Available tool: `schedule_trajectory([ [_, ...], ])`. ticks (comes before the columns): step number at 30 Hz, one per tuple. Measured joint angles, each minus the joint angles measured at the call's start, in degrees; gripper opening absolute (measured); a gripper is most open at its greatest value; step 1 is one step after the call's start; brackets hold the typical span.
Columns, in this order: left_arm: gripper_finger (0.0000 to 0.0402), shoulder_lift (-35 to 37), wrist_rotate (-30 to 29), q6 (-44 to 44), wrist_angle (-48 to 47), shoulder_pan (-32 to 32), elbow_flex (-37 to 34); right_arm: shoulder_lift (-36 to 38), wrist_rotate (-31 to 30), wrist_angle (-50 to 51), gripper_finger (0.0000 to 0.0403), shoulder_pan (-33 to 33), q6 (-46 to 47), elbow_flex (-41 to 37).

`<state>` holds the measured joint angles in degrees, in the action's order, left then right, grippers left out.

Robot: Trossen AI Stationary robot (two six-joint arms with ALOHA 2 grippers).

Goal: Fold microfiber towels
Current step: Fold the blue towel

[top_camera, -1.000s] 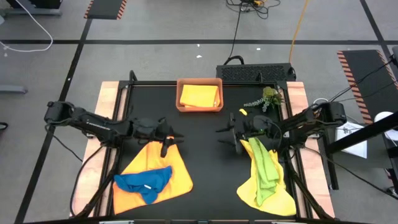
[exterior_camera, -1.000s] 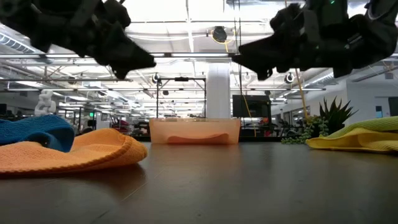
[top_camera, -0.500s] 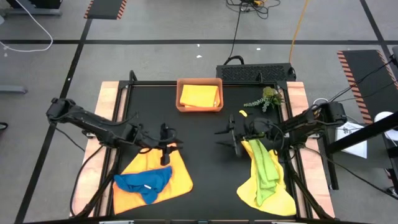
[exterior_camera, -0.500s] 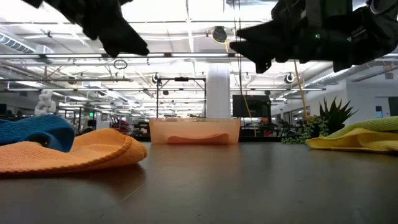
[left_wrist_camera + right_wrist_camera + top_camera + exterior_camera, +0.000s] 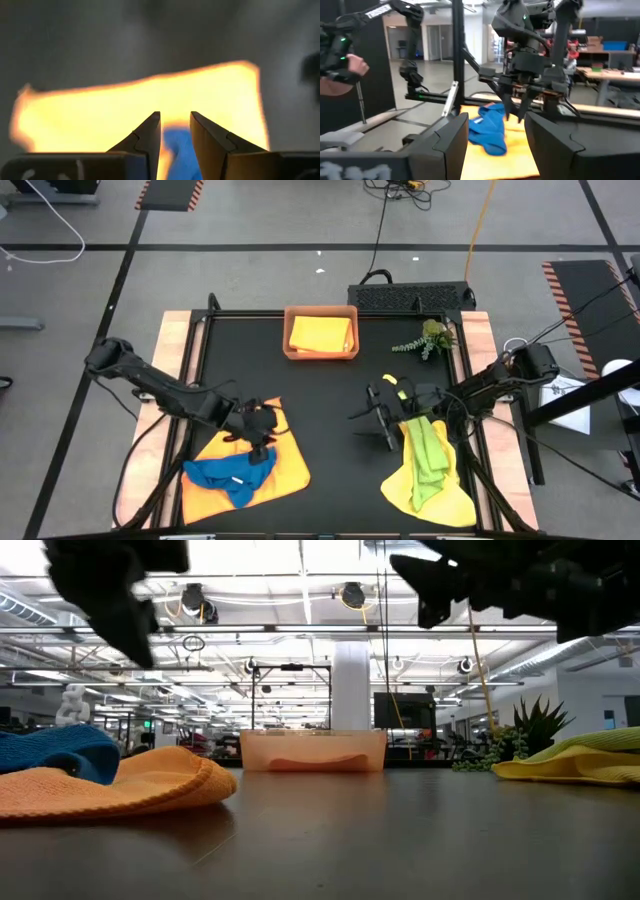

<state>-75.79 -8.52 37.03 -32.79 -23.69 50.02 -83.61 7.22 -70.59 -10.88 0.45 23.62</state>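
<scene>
Black table (image 5: 330,395) holds orange towel (image 5: 290,465), yellow towel (image 5: 400,485), orange-brown tray (image 5: 321,352), plant sprig (image 5: 425,340).

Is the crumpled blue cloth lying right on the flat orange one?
Touching: the high view shows the blue cloth resting on the orange cloth.

Left gripper (image 5: 262,442) hovers over the orange towel (image 5: 285,463), above the blue towel (image 5: 231,473).

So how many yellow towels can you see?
2. One yellow towel lies folded in the orange-brown tray at the table's far edge. The other yellow towel lies near the front right corner, under the lime green towel. More could be hidden beneath.
</scene>
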Motion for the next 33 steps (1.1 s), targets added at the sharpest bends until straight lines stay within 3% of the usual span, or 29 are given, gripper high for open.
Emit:
schedule_trajectory([
  [3,0.0106,0.0,-2.2,4.5,-5.5,-3.0,1.5,0.0,0.0,-1.0,0.0185,-1.1,-1.4,0.0],
  [8,0.0106,0.0,0.8,11.4,-5.7,-7.7,-3.6,0.0,-1.1,-1.8,0.0185,-1.9,-3.6,0.0],
  [17,0.0106,0.0,7.3,25.6,13.4,-12.4,-14.2,0.0,-3.0,-2.4,0.0185,-3.6,-4.2,0.0],
  [26,0.0106,0.0,4.8,28.0,16.5,-14.6,-19.3,-1.0,-3.0,-3.9,0.0185,-10.0,-6.1,0.0],
  [30,0.0106,0.0,2.7,28.4,16.8,-14.6,-20.6,-4.8,-2.9,-7.9,0.0185,-14.5,-7.5,0.4],
  [33,0.0106,0.0,4.8,27.9,16.6,-14.7,-20.2,-8.4,-2.9,-7.8,0.0185,-16.7,-8.6,1.9],
])
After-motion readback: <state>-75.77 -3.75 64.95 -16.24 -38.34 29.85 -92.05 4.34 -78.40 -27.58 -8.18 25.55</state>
